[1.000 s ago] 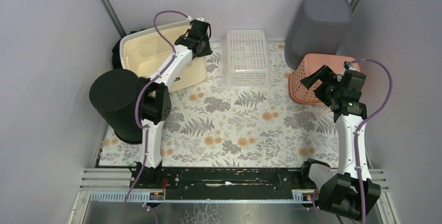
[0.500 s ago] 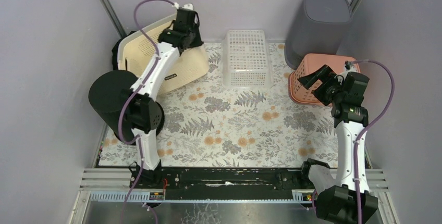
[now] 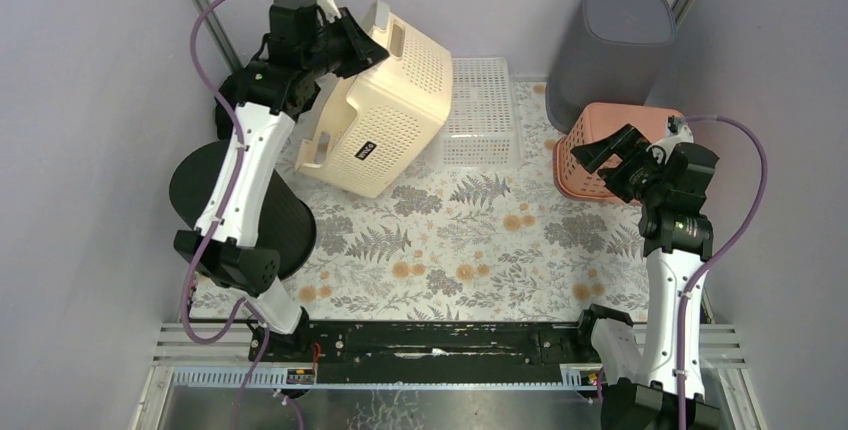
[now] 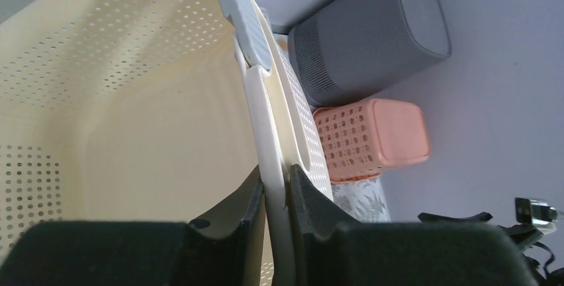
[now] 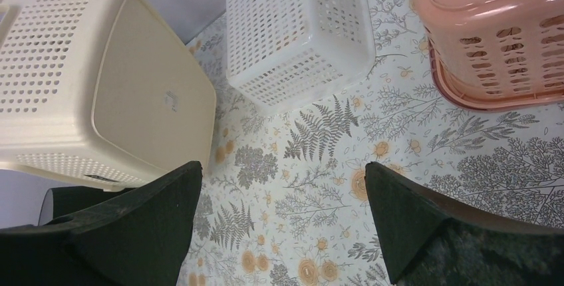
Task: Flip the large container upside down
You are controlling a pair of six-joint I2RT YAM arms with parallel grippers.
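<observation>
Two grippers are in view, in opposite states. The left gripper (image 4: 274,196) is clamped on the rim of the cream perforated basket (image 3: 385,100). The left wrist view shows both fingers (image 4: 229,216) pressed against opposite faces of that rim, with no gap. The right gripper (image 5: 282,189) has its jaws spread wide and holds nothing. It hangs above the floral mat (image 3: 480,250), just in front of the pink basket (image 3: 590,155).

Cream perforated basket: located at the far left of the table, held raised and tipped onto its side. The mouth faces left, toward the left arm. The solid base panel faces right and shows plainly in the right wrist view. A small dark label sits on the side wall facing the overhead camera. The lowest corner is close to the mat, but contact cannot be confirmed. In the overhead view the basket's upper right side overlaps the left edge of the white mesh basket (image 3: 480,115). Whether the two touch cannot be told.

Other items: the white mesh basket lies upside down at the far centre. The pink basket lies upside down at the far right. A grey bin (image 3: 610,45) stands upside down just behind it, against the rear wall. A black round bin (image 3: 225,195) stands at the left edge, partly behind the left arm.
</observation>
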